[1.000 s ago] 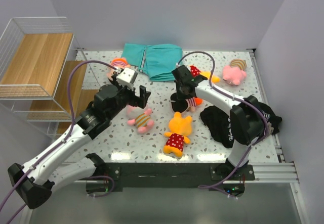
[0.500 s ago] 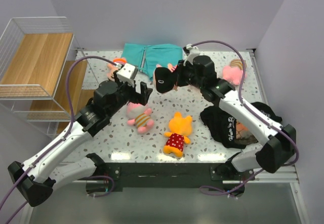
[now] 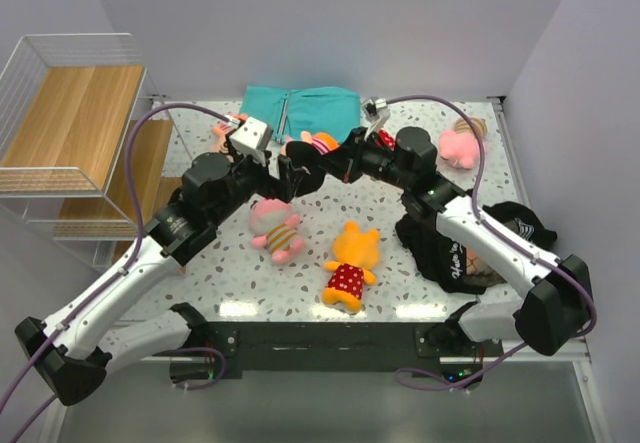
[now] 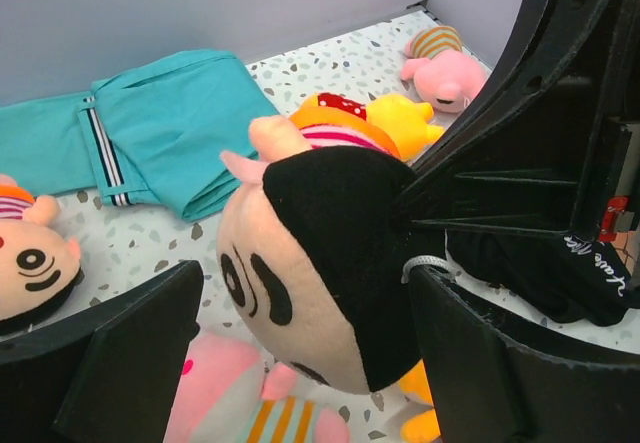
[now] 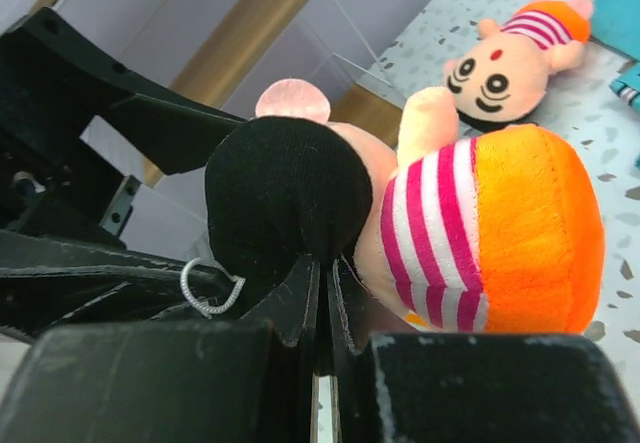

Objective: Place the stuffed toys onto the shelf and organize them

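Pale lilac walls enclose a speckled white surface (image 3: 230,273); the wood-and-wire shelf (image 3: 75,113) stands upper left. At centre, the right jaws pinch a black-haired, pink-striped plush doll (image 5: 480,233) aloft by its head; the left jaws gape wide around it.

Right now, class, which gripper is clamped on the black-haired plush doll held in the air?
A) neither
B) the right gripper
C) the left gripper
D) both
B: the right gripper pinches the black-haired plush doll by the head, while the left gripper stands open around it.
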Robot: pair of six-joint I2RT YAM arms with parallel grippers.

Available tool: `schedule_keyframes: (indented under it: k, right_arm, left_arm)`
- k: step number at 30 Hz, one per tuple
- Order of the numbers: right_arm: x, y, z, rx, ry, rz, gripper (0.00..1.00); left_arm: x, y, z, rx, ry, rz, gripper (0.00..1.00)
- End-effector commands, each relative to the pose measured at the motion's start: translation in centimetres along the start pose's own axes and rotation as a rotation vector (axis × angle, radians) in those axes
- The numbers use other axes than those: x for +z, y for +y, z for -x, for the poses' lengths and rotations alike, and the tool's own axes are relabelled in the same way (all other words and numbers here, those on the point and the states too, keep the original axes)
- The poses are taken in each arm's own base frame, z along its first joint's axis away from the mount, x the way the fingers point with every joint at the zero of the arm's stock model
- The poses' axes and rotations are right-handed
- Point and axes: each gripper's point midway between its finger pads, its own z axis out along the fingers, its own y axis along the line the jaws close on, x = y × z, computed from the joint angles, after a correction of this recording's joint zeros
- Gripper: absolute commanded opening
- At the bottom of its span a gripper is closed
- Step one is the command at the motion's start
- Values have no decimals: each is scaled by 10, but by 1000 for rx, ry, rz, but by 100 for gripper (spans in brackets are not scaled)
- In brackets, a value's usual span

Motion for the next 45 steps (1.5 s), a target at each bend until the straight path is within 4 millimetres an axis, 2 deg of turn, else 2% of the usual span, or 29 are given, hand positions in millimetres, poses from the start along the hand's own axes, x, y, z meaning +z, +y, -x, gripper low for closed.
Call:
schedule_keyframes:
  k: [1,3,4,5,6,7,8,9,10,11,13,14,16,17,19,20,21,23,25,27,28,30,32,35,39,41,42,43,45]
  right_arm:
    - [-14,45,26,-42,-87,175,0]
    - [-15,48,24,-45,-78,191,1]
    - [-17,52,23,-50,-72,215,3]
    - [-17,54,22,-51,-68,225,11]
    - [-17,55,21,-51,-64,232,17]
    - [-17,55,20,-52,-56,234,24]
    - [-17,54,20,-54,-50,227,36]
    - [-16,50,20,-69,-48,208,41]
    - [-16,48,21,-62,-31,173,47]
    - [-14,38,32,-58,-69,99,59]
    - [-12,19,50,-1,-87,-58,70]
    - [-12,1,65,19,-131,-170,76]
    - [-20,-6,88,49,-122,-264,82]
    - [-15,-22,86,76,-91,-318,87]
    - [-25,-39,98,149,-62,-404,88]
    - [-22,-50,94,177,-26,-415,88]
    - [-20,-45,88,202,33,-356,88]
    - [-25,-52,90,213,80,-333,88]
    - [-25,-63,77,176,166,-329,88]
    - [-21,-67,61,167,242,-301,88]
    - [-17,-55,46,199,303,-198,87]
    - [-14,-45,31,277,343,-105,83]
    - [-14,-43,14,325,372,-43,81]
    - [-19,-47,2,346,384,-57,81]
    - [-21,-41,-6,387,411,-12,79]
    - [-21,-37,-5,393,402,12,71]
    - [-23,-34,-7,405,408,33,65]
    - [-21,-31,-4,397,398,55,53]
    - [-23,-22,-1,406,394,97,44]
  left_arm:
    - [1,-3,21,18,-61,-17,86]
    - [2,-3,19,28,-56,-19,84]
    - [2,-4,19,33,-55,-25,74]
    - [2,-5,19,50,-55,-37,64]
    - [2,-10,18,58,-54,-66,53]
    - [2,-13,19,68,-54,-84,30]
    - [1,-14,19,90,-53,-96,19]
    - [0,-23,17,100,-49,-146,1]
    - [-1,-23,15,108,-44,-155,0]
    - [-3,-25,15,124,-48,-164,0]
    - [-6,-27,14,143,-59,-184,0]
    - [-8,-27,16,155,-79,-188,0]
    - [-10,-28,15,171,-93,-202,0]
    - [-13,-29,15,185,-101,-211,0]
    - [-16,-32,15,217,-110,-234,0]
    - [-18,-32,15,240,-115,-244,0]
    - [-20,-37,12,253,-113,-272,0]
    - [-22,-38,13,290,-127,-287,0]
    - [-23,-40,6,328,-129,-315,0]
    - [-28,-42,10,384,-177,-328,0]
    - [-28,-42,8,398,-191,-332,0]
    - [-33,-41,9,435,-210,-333,0]
    - [-36,-40,12,465,-228,-329,0]
    - [-38,-38,15,484,-238,-316,0]
    - [-37,-37,15,486,-235,-313,0]
    - [-37,-36,15,478,-228,-303,0]
    - [-37,-34,15,476,-227,-295,0]
    - [-37,-33,14,474,-225,-290,0]
    - [-37,-31,15,473,-224,-276,0]
